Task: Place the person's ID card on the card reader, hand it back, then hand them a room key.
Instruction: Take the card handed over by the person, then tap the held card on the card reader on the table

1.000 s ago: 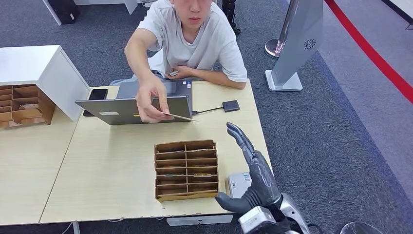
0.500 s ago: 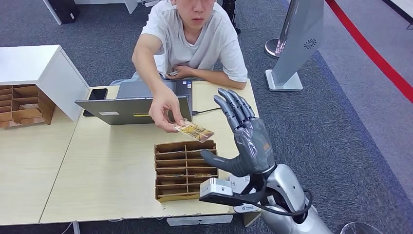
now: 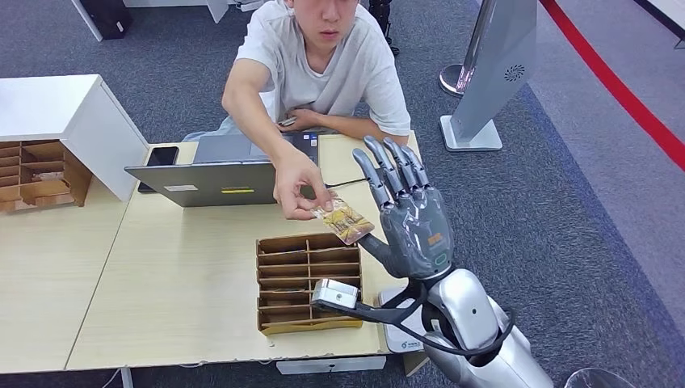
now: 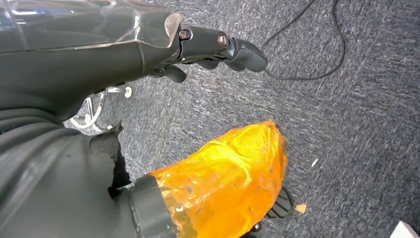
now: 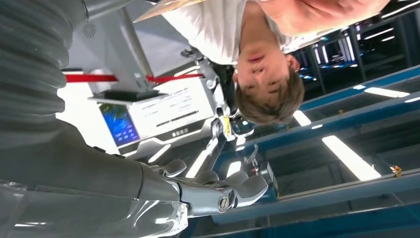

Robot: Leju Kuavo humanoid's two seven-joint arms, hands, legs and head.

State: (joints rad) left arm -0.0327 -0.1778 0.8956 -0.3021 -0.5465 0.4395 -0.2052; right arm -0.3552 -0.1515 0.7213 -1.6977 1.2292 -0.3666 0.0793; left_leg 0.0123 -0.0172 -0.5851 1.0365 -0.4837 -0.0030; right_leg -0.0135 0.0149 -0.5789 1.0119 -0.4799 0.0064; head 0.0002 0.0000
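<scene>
1. You see the ID card [image 3: 344, 221], tan with a patterned golden face, tilted and pinched by the person's hand [image 3: 300, 187] above the wooden organizer [image 3: 308, 281].
2. Your right hand [image 3: 409, 218] is raised beside it, fingers spread, holding nothing.
3. Your left hand [image 4: 148, 44] hangs over the carpet, fingers curled, holding nothing.

head view high over table [image 3: 161, 275], left wrist facing floor [image 4: 346, 124], right wrist upward

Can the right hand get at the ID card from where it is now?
Probably yes: the right hand is raised and open beside the ID card, which the person's hand holds out, nothing between.
</scene>
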